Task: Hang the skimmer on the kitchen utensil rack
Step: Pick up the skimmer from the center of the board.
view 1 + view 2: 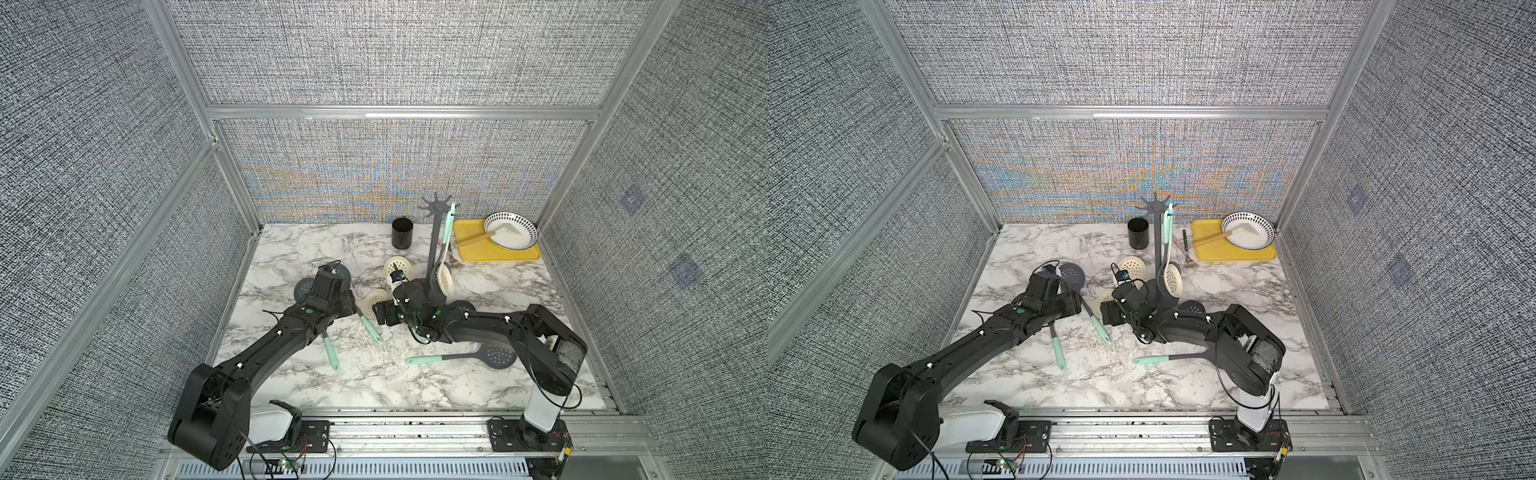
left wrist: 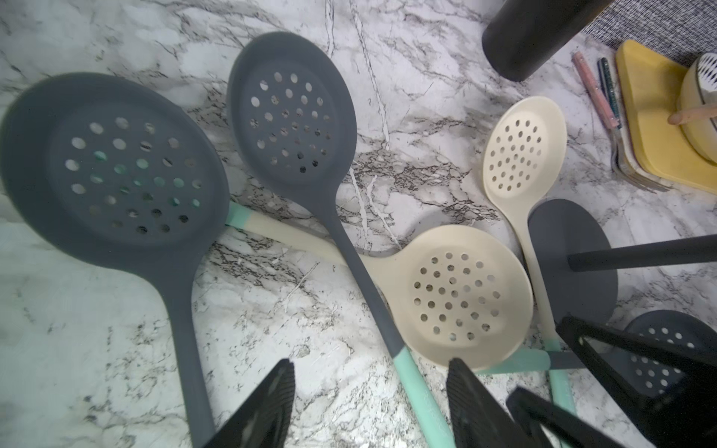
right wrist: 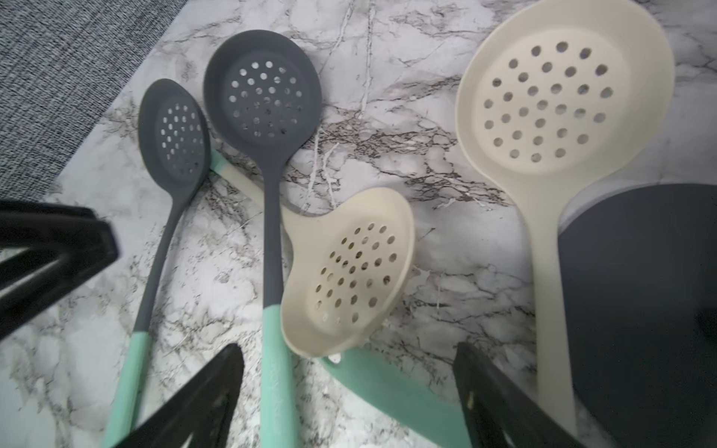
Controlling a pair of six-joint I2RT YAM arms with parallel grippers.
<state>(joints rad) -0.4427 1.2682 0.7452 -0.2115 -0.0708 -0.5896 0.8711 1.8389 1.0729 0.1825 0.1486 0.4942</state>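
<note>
Ribbed black fingers (image 2: 267,407) of the left gripper (image 2: 368,362) stand apart, empty; a grey perforated skimmer's (image 2: 291,112) mint handle lies between them. Right gripper (image 3: 347,346) gapes wide, empty, a tilted cream skimmer (image 3: 349,271) just ahead on veined marble (image 3: 426,155). Beyond, a second cream skimmer (image 1: 445,279) hangs from the dark star-crowned kitchen utensil rack (image 1: 433,249).

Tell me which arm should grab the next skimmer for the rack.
Left, probably. The left gripper is open with the green handle of a grey skimmer between its jaws. The right gripper is open too and nearer the rack, but the bowl of a cream skimmer sits under it.
</note>
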